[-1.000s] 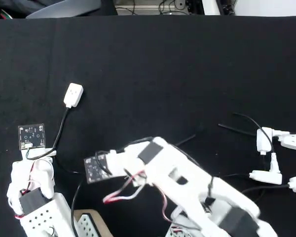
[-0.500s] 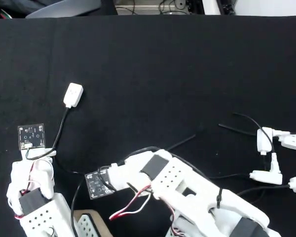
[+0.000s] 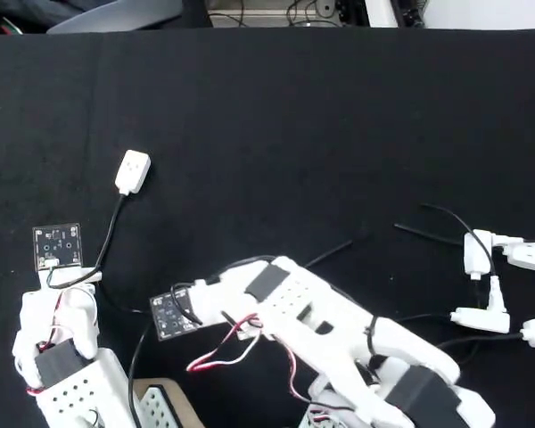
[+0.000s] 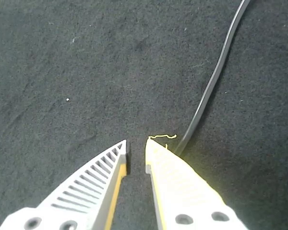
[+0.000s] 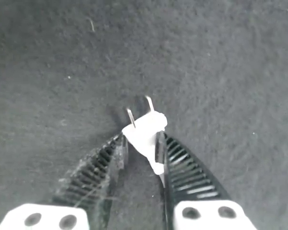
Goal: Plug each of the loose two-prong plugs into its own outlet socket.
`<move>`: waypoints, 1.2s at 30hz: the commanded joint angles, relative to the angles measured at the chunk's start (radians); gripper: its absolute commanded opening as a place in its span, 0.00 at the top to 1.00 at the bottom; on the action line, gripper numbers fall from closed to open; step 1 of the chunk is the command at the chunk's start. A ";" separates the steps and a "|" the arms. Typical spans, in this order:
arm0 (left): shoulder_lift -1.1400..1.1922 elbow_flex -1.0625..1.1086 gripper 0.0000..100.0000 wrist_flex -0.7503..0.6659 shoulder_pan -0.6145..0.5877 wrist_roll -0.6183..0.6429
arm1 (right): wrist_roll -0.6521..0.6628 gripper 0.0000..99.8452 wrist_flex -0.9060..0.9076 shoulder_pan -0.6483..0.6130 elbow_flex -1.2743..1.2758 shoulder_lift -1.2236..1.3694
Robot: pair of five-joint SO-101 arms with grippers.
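My right gripper [image 5: 140, 140] is shut on a small white two-prong plug [image 5: 145, 129], whose prongs [image 5: 139, 108] point away from me, just above the black cloth. In the high view the right arm [image 3: 294, 308] stretches leftward across the front middle of the table. A white outlet socket [image 3: 132, 171] lies at mid left, and its black cable [image 3: 107, 236] runs down toward the left arm [image 3: 58, 348]. My left gripper [image 4: 137, 145] is shut with nothing in it, right beside that cable [image 4: 209, 91].
Several white plugs and sockets [image 3: 481, 254] with black leads lie clustered at the right edge, one of them [image 3: 480, 318] nearer the front. A brown cardboard piece [image 3: 165, 401] sits at the front between the arms. Black cloth [image 3: 294, 125] covers the table.
The right arm drew back toward the table's front, then came forward and left again, carrying the plug. The left arm has not moved.
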 commanded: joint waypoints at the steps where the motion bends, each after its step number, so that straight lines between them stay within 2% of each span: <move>1: -0.005 0.001 0.92 0.003 -0.012 0.003 | 0.011 0.89 -0.011 0.018 -0.002 0.038; 6: -0.005 0.001 0.92 0.003 -0.012 0.003 | 0.057 0.87 0.003 0.020 -0.007 0.068; 10: -0.005 0.001 0.92 0.003 -0.013 0.003 | 0.126 0.87 0.086 0.025 -0.036 0.096; 15: -0.005 0.001 0.92 0.003 -0.013 0.003 | 0.127 0.87 0.081 0.026 -0.039 0.099; 20: -0.005 0.001 0.92 0.003 -0.015 0.003 | 0.126 0.94 -0.011 0.100 -0.042 0.099; 23: -0.005 0.001 0.92 0.003 -0.015 0.003 | 0.129 0.98 -0.005 0.127 -0.068 0.099; 32: -0.005 0.001 0.92 0.003 -0.015 0.003 | 0.123 0.95 0.018 0.133 -0.090 0.104; 34: -0.005 0.001 0.92 0.003 -0.012 0.003 | 0.083 0.90 0.029 0.147 -0.107 0.101; 36: -0.005 0.001 0.92 0.003 -0.012 0.003 | 0.051 0.89 0.029 0.161 -0.120 0.097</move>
